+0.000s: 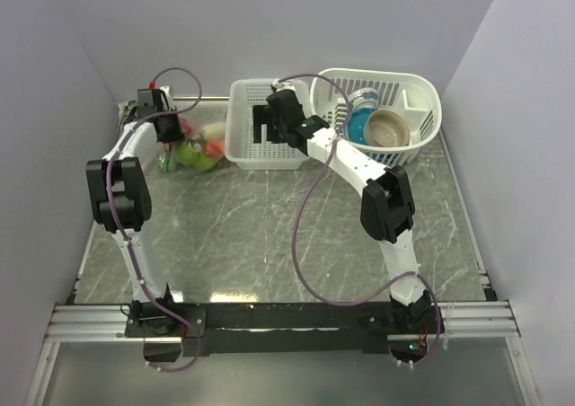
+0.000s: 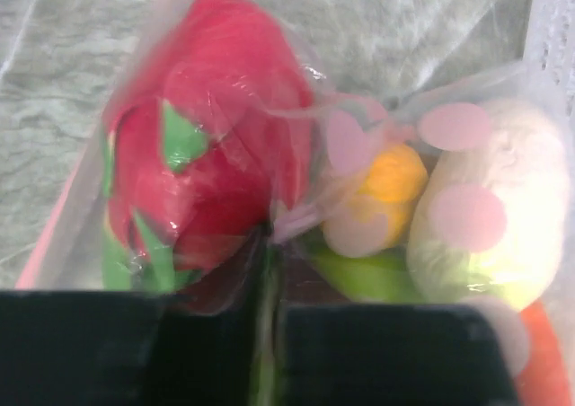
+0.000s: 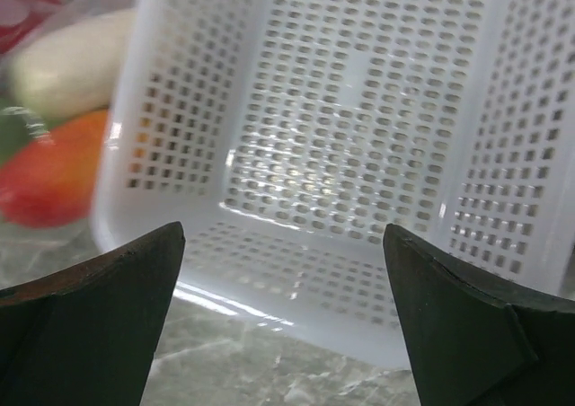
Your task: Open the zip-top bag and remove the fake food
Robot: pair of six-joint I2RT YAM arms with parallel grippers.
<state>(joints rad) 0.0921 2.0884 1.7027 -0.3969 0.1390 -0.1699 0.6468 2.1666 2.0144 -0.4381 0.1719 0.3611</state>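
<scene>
The zip-top bag (image 1: 193, 147) lies at the back left of the table, against the small white basket. Through its clear film (image 2: 135, 74) I see the fake food: a red piece with green leaves (image 2: 216, 145), a yellow one (image 2: 391, 177), a pale one (image 2: 499, 217) and a green one (image 2: 368, 276). My left gripper (image 1: 171, 132) is down on the bag, its black jaws nearly together with a fold of film pinched between them (image 2: 269, 334). My right gripper (image 1: 266, 123) hovers at the small basket, wide open and holding nothing (image 3: 284, 233).
A rectangular white perforated basket (image 1: 243, 150) sits right of the bag and fills the right wrist view (image 3: 359, 136). A larger oval basket (image 1: 422, 92) at the back right holds a tan bowl (image 1: 388, 127) and a blue cup (image 1: 364, 110). Walls close in on both sides.
</scene>
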